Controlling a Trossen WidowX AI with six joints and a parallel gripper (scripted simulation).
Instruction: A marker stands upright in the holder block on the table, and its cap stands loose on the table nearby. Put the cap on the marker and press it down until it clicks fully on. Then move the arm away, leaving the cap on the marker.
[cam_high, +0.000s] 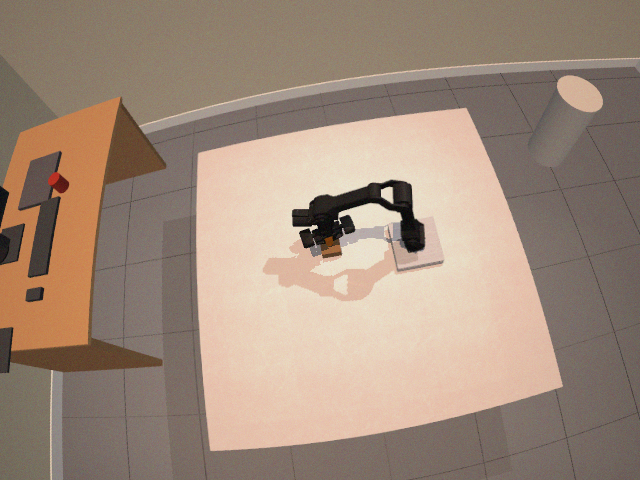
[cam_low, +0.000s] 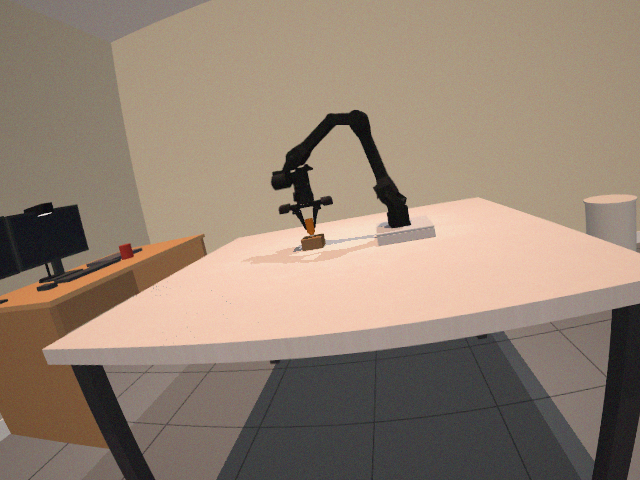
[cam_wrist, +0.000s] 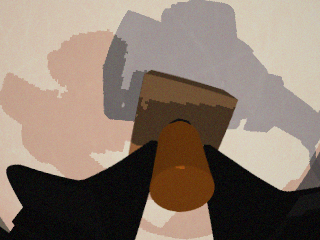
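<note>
My gripper (cam_wrist: 179, 150) (cam_low: 309, 225) (cam_high: 328, 240) is shut on the orange cap (cam_wrist: 180, 170) (cam_low: 309, 225) (cam_high: 328, 240) and holds it upright, straight over the brown holder block (cam_wrist: 187, 110) (cam_low: 313, 241) (cam_high: 331, 254). In the wrist view the cap's lower end reaches down to the top of the block. The marker itself is hidden under the cap and I cannot make it out. In the exterior view the cap sits just above the block with almost no gap.
The arm's white base plate (cam_high: 431, 253) (cam_low: 408, 232) stands to the right of the block on the pale table (cam_high: 361, 361) (cam_low: 361, 294). An orange desk (cam_high: 67, 258) (cam_low: 77, 294) with monitors stands off to the left, a grey cylinder (cam_high: 566, 121) (cam_low: 610, 217) off to the right.
</note>
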